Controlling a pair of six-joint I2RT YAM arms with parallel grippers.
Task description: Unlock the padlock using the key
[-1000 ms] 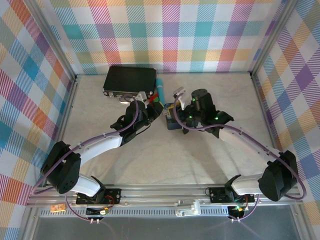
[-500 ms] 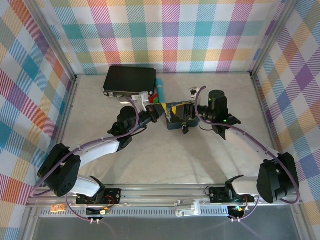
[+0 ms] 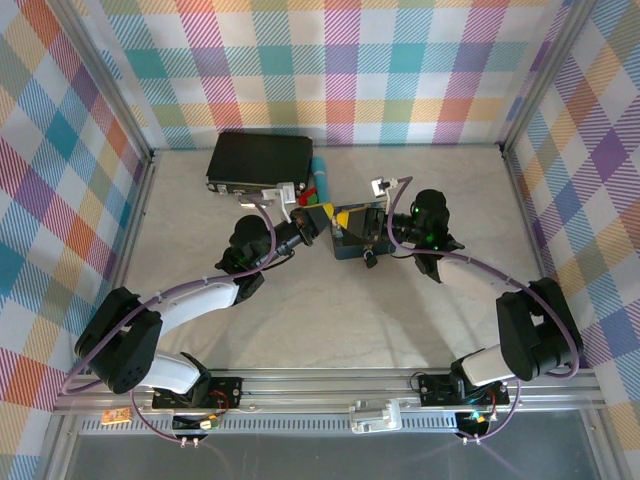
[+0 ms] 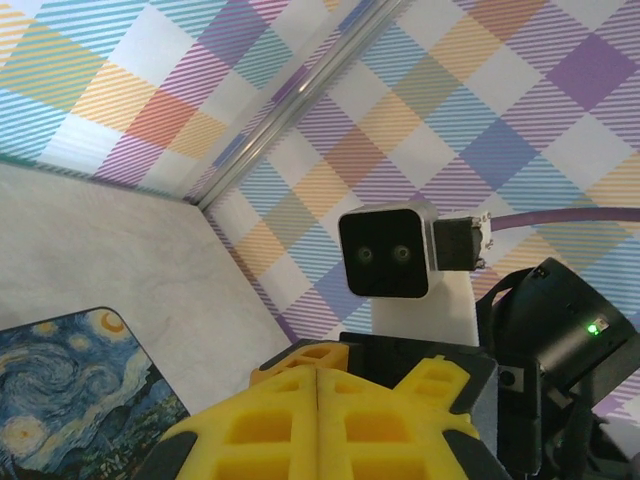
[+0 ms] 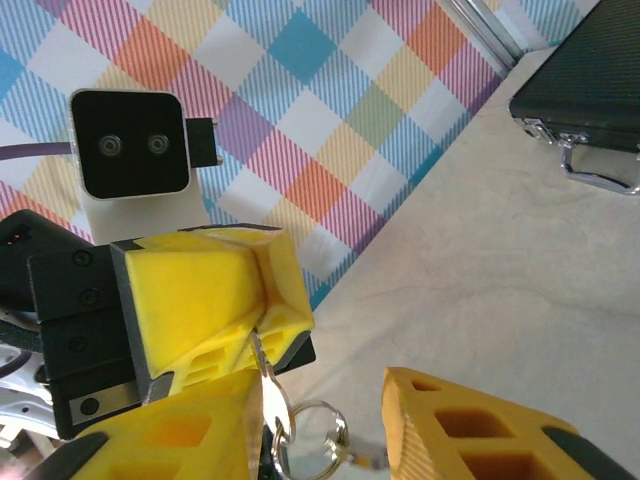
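The right wrist view shows what the top view cannot: the left gripper (image 5: 258,325) is pinched tight on the key (image 5: 262,365), and a wire ring (image 5: 315,425) hangs from it between the spread fingers of the right gripper (image 5: 325,385). The left wrist view shows that arm's own yellow fingers pressed together without a gap, the key hidden, and the tin (image 4: 70,400) below. From above, both grippers meet over the tin, near the surface's back edge by the case (image 3: 258,162). A small dark piece, probably the padlock (image 3: 370,260), sits at the tin's near edge.
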